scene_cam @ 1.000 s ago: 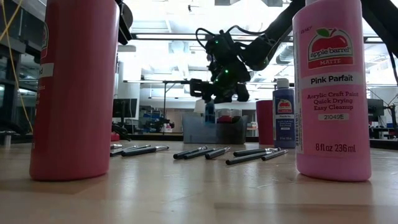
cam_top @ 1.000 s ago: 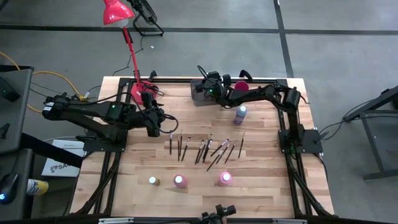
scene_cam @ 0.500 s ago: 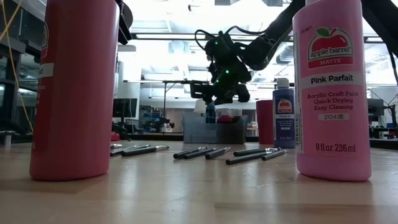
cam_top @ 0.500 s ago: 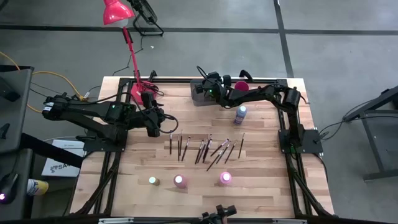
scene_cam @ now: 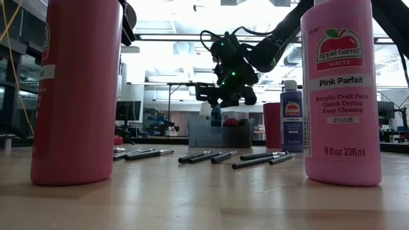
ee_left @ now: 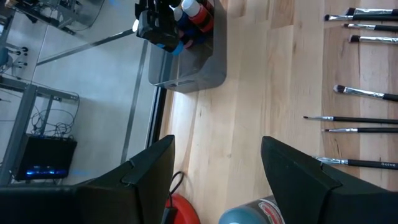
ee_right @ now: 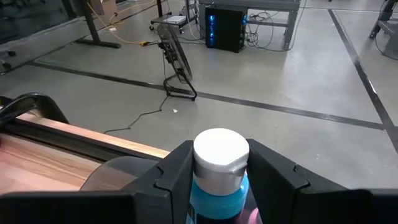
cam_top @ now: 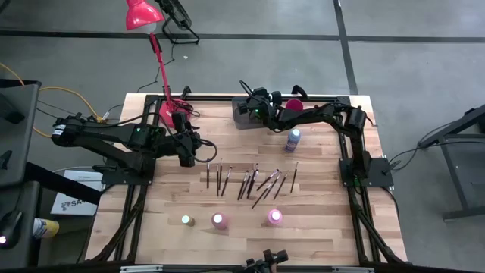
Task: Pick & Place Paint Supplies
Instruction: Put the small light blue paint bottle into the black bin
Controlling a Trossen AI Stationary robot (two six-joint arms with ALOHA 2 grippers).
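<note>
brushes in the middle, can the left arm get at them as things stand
Probably yes: the left hand is open beside the brushes, with bare table between. The right hand holds a bottle over the bin.

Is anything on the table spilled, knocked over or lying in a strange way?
Nothing is spilled or knocked over. The paintbrushes lie in a loose row, some slanted and crossing. The bottles at the front stand upright, and the right pincer holds a blue bottle over the grey bin.
</note>
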